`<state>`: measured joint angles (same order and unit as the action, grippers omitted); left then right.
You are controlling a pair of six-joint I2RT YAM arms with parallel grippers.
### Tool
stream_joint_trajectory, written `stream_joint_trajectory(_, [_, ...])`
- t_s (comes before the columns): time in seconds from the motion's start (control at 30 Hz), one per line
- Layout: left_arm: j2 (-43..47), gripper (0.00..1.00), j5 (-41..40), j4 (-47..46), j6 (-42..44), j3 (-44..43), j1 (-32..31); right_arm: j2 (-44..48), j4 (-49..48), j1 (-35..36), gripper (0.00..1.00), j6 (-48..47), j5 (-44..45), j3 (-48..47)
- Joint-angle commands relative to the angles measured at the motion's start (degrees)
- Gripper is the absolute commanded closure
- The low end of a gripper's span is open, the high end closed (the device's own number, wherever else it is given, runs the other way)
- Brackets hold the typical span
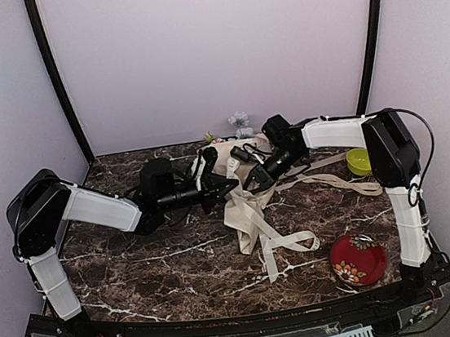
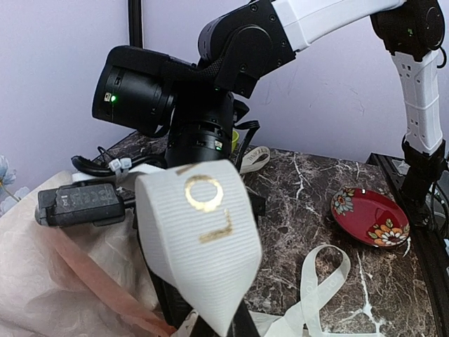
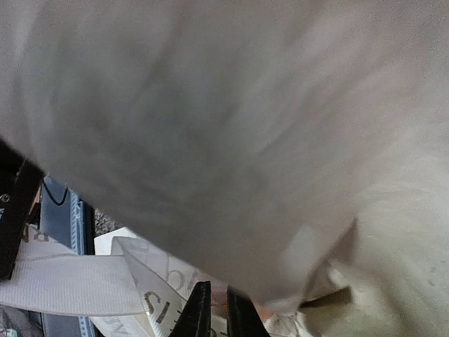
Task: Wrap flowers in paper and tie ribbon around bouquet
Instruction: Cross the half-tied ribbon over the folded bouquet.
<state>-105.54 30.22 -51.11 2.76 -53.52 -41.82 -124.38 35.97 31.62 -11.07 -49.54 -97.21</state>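
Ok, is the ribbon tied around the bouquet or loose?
Loose. The ribbon trails in open loops from the bouquet across the table, with its ends free. No knot shows.

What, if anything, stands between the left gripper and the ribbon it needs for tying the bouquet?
Nothing visible does. The left gripper is shut on the ribbon, and the strip with gold lettering rises straight from its fingertips. The right arm sits close behind the ribbon, not between it and the gripper.

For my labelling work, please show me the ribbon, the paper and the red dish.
ribbon [image 2: 189,246], left wrist view, gold-lettered flat part
paper [image 2: 35,295], left wrist view, crinkled surface
red dish [image 1: 357,259], top view, bare middle
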Motion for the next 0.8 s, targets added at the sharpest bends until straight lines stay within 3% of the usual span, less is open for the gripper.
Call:
stream_joint_trajectory(0.0, [0.1, 1.00, 1.6, -3.5, -0.2, 0.9, 0.8, -2.3, 5.7, 0.3, 0.90, -7.7, -10.9, -2.1])
stream_joint_trajectory(0.23, [-0.2, 1.00, 2.3, -4.7, -0.9, 1.8, 1.4, -1.8, 5.3, 0.2, 0.89, -8.3, -14.3, -1.2])
stream_joint_trajectory(0.37, [-0.2, 1.00, 2.4, -4.6, -1.0, 2.3, 1.7, -0.1, 3.1, -0.5, 0.89, -5.4, -11.4, 0.3])
stream_joint_trajectory(0.6, [0.0, 1.00, 2.4, -5.1, -1.3, 2.8, 1.7, 8.8, -10.7, -2.2, 0.86, 4.8, -3.5, 8.4])
stream_joint_trajectory(0.77, [0.5, 1.00, 1.8, -5.6, -1.4, 3.5, 1.7, 13.2, -15.4, -2.1, 0.80, 6.7, 2.1, 13.7])
